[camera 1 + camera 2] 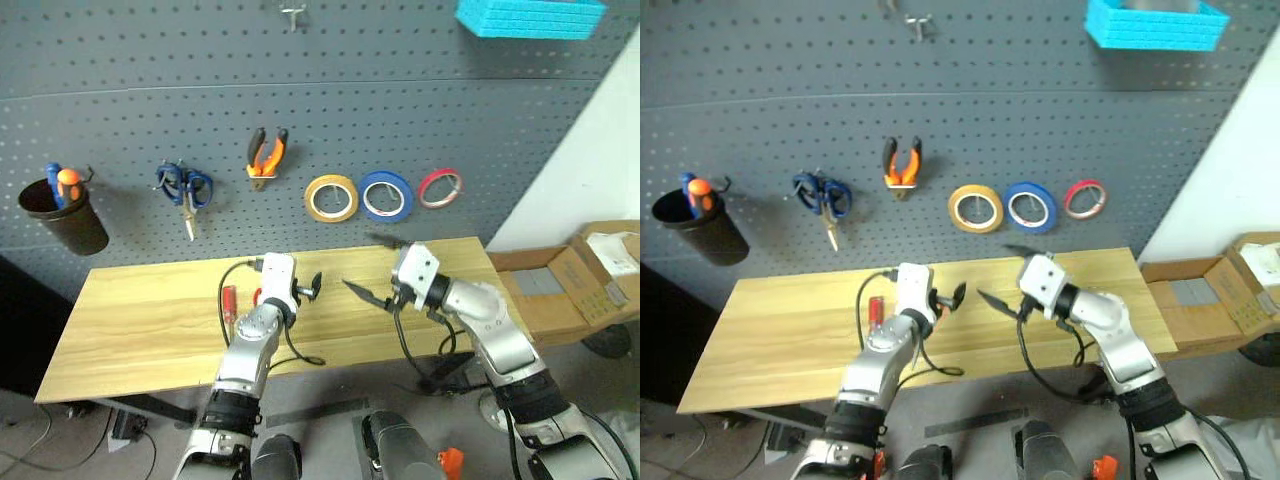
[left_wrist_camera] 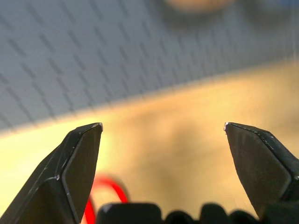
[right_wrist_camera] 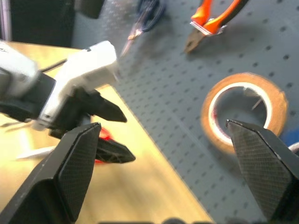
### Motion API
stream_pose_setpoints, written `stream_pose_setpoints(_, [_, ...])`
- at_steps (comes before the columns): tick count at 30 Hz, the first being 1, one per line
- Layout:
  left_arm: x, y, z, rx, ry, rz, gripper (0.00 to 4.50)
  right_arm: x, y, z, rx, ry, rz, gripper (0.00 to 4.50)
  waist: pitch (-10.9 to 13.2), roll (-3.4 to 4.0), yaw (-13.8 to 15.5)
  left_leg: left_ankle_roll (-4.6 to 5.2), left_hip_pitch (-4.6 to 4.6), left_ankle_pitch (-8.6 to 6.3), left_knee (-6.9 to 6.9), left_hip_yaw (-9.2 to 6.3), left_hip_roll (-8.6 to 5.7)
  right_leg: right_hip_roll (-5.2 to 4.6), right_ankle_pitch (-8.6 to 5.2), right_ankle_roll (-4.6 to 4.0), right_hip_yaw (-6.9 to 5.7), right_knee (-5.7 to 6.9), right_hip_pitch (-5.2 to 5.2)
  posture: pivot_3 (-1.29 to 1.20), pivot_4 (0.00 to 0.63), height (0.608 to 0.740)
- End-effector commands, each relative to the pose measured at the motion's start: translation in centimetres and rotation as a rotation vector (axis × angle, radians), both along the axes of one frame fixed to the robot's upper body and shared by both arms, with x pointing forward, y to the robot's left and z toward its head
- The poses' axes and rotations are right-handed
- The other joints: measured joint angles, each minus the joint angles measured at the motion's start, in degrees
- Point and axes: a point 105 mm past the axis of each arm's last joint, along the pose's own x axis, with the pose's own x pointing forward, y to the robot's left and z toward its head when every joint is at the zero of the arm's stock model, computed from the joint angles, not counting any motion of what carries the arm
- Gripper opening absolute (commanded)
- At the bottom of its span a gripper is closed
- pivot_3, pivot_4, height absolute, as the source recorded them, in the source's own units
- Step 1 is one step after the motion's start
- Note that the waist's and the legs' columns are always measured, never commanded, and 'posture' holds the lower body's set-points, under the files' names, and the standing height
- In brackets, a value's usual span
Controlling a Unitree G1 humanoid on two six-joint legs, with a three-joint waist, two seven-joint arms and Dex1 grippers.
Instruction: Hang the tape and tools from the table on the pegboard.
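Note:
The yellow-tan tape (image 1: 331, 198) hangs on the dark grey pegboard (image 1: 130, 120), and the orange-and-black pliers (image 1: 265, 155) hang to its left. On the wooden table (image 1: 150, 320) lies a red-handled tool (image 1: 228, 300), just left of my left gripper (image 1: 312, 288), which partly hides it. That gripper is open and empty, and a red loop (image 2: 110, 186) shows below its fingers in the left wrist view. My right gripper (image 1: 372, 268) hovers over the table's right half, open and empty, facing the tape (image 3: 243, 112).
Blue-handled scissors (image 1: 185, 190), a blue tape roll (image 1: 387, 195) and a red-pink roll (image 1: 440, 188) also hang on the board. A black cup (image 1: 62, 215) holding tools hangs at far left. A turquoise bin (image 1: 530, 18) sits top right. A cardboard box (image 1: 580, 280) stands right of the table.

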Motion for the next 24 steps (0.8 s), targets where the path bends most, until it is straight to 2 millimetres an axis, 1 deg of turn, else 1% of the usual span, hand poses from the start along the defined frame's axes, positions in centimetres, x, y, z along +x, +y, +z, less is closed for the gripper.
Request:
stream_pose_setpoints(1, [-1.0, 1.1, 0.4, 0.083, -0.009, 0.103, 4.50, -0.8, 0.5, 0.0, 0.002, -0.033, 0.099, 4.47, -0.1, -0.02, -1.2, 0.04, 0.04, 0.03, 0.02, 0.00, -0.01, 0.00, 0.02, -0.01, 0.03, 0.01, 0.04, -0.16, 0.090, 0.740])
stream_pose_setpoints(3, [-1.8, 1.9, 0.5, 0.132, -0.011, 0.126, 4.50, -0.9, 1.2, -0.2, 0.006, -0.030, 0.134, 4.47, -0.3, -0.09, -1.8, 0.08, 0.07, 0.08, 0.03, 0.00, -0.03, -0.01, 0.04, -0.01, 0.06, 0.01, 0.12, -0.15, 0.088, 0.740])
stream_pose_setpoints(6, [-3.0, 3.3, 0.4, 0.169, 0.007, 0.176, 4.50, -1.4, 2.6, 0.0, 0.031, -0.020, 0.209, 4.47, -0.5, -0.05, -1.9, 0.08, 0.24, 0.08, 0.03, 0.00, -0.06, -0.01, 0.10, 0.08, 0.13, 0.05, 0.24, -0.11, 0.087, 0.740])
stream_pose_setpoints(8, [-3.6, 4.4, 0.3, 0.180, 0.019, 0.203, 4.50, -1.9, 3.6, 0.0, 0.047, -0.007, 0.255, 4.47, -0.8, -0.02, -1.6, 0.08, 0.24, 0.08, 0.00, -0.01, -0.06, -0.01, 0.21, 0.28, 0.13, 0.05, 0.24, -0.09, 0.092, 0.740])
stream_pose_setpoints(12, [-4.6, 6.0, -0.1, 0.199, 0.042, 0.240, 4.50, -2.8, 5.2, -0.2, 0.061, 0.024, 0.330, 4.47, -0.9, 0.00, -0.1, 0.07, 0.22, 0.07, -0.08, -0.10, -0.06, -0.01, 0.19, 0.25, 0.05, 0.02, 0.24, -0.05, 0.103, 0.740])
stream_pose_setpoints(16, [-5.7, 6.4, -1.6, 0.147, 0.101, 0.231, 4.50, -3.5, 6.4, -1.4, 0.049, 0.069, 0.381, 4.47, -0.9, 0.00, 2.3, 0.07, 0.23, 0.07, -0.08, -0.11, -0.06, -0.01, 0.16, 0.20, 0.03, 0.02, 0.23, 0.00, 0.130, 0.740])
stream_pose_setpoints(18, [-6.0, 6.7, -2.1, 0.132, 0.118, 0.235, 4.50, -3.8, 6.9, -1.9, 0.047, 0.101, 0.398, 4.47, -0.8, 0.02, 3.6, 0.07, 0.23, 0.07, -0.08, -0.11, -0.06, -0.01, -0.05, -0.15, 0.03, 0.02, 0.23, 0.01, 0.148, 0.740])
stream_pose_setpoints(19, [-6.1, 6.9, -2.4, 0.136, 0.128, 0.230, 4.50, -3.9, 7.2, -2.1, 0.048, 0.118, 0.405, 4.47, -0.8, 0.03, 4.1, 0.07, 0.24, 0.07, -0.08, -0.11, -0.05, -0.01, -0.07, -0.18, 0.02, 0.03, 0.23, 0.02, 0.159, 0.740])
stream_pose_setpoints(24, [-5.9, 6.1, -3.8, 0.102, 0.180, 0.151, 4.50, -4.1, 8.0, -3.0, 0.036, 0.173, 0.403, 4.47, -0.5, 0.22, 6.2, 0.07, 0.25, 0.07, -0.08, -0.11, -0.04, -0.03, -0.13, -0.28, -0.01, 0.02, 0.24, 0.03, 0.189, 0.740])
